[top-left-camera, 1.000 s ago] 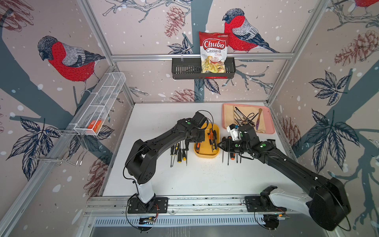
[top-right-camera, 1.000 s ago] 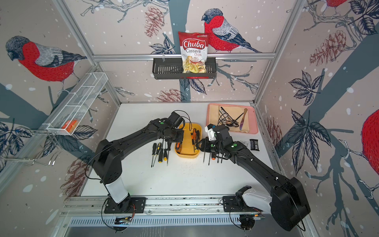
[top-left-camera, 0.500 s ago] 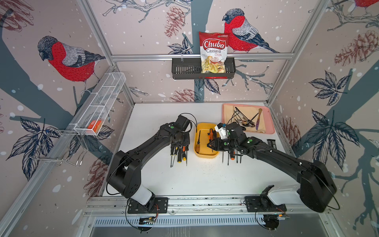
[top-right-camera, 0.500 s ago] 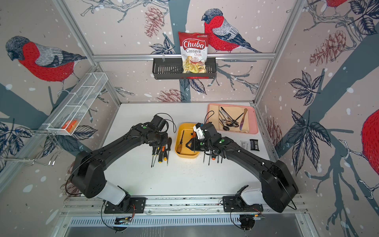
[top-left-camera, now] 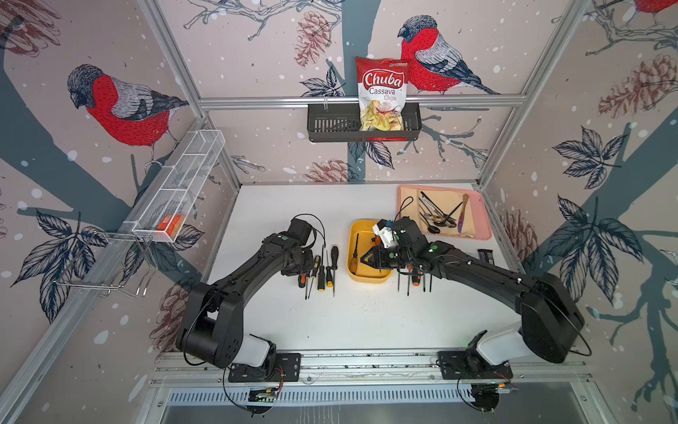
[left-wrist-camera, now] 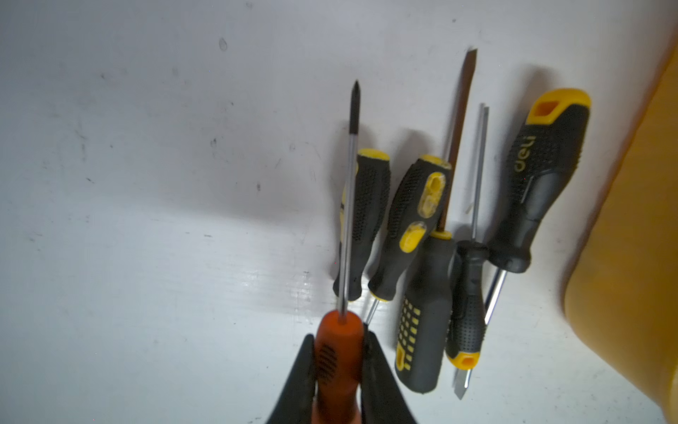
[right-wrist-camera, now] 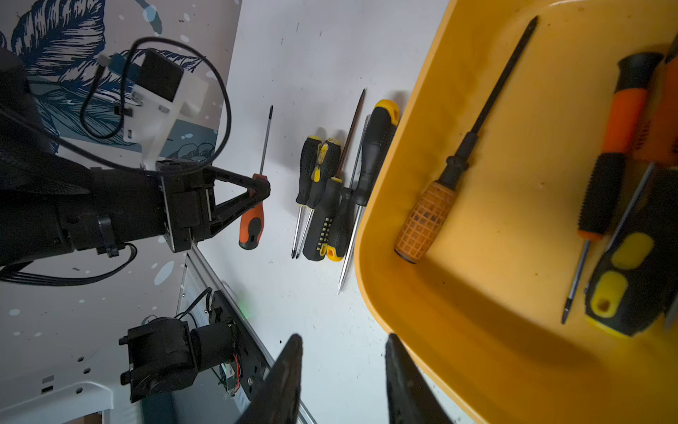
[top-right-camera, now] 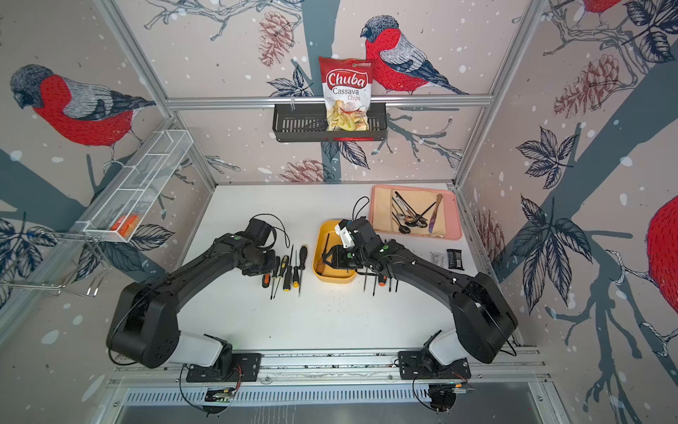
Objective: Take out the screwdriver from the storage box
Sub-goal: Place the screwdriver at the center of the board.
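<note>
Swung away from the yellow storage box, where it worked a second ago, the left gripper now sits at the box's 9 o'clock. Its jaws are clamped on the handle of an orange-handled screwdriver, which is out of the box and just at 9 o'clock of a row of black-and-yellow screwdrivers on the white table; whether the held tool touches the table cannot be told. At centre, the box holds several more tools, among them a mesh-handled screwdriver along its 9 o'clock wall. The right gripper, moved in from 3 o'clock, hovers over the box, jaws apart and empty. A pink tray of cutlery lies at the box's 1 o'clock.
</note>
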Tool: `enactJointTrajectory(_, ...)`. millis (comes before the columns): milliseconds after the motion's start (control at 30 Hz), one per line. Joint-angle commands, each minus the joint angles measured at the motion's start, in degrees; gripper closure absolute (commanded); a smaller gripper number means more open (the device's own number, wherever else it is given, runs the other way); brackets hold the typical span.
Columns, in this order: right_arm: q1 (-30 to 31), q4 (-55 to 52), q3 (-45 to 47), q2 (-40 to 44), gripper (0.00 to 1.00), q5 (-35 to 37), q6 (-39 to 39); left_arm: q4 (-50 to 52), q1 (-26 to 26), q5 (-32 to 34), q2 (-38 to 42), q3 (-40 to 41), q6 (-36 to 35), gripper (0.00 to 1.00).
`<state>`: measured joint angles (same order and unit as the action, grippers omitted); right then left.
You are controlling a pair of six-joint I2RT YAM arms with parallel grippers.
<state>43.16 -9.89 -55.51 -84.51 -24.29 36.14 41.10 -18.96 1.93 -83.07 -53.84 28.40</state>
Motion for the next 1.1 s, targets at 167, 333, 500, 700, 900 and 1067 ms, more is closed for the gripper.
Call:
enactJointTrajectory(167,0.3,1.0,-0.3,-0.1,0.62,1.0,0.5,-4.6,1.2,1.0,-2.1,3.6,-2.1,0.87)
enactJointTrajectory(333,0.3,0.8,0.0,0.1,0.62,1.3,0.4,-6.7,1.3,0.0,-2.9,4.9,-2.4,0.86)
enactJointTrajectory(500,0.3,0.4,0.1,0.2,0.62,1.6,0.3,-8.2,1.4,-0.4,-3.6,6.0,-2.1,0.84)
enactJointTrajectory(700,0.3,0.1,0.5,0.6,0.62,1.8,0.0,-9.2,1.4,-0.6,-4.4,6.7,-1.7,0.79)
enactJointTrajectory(900,0.2,-0.2,1.0,1.1,0.62,2.1,0.0,-9.6,1.4,-1.1,-4.4,7.0,-1.4,0.72)
enactJointTrajectory(1067,0.2,-0.5,1.1,1.5,0.62,2.6,0.2,-8.9,1.4,-1.4,-3.3,6.7,-1.3,0.68)
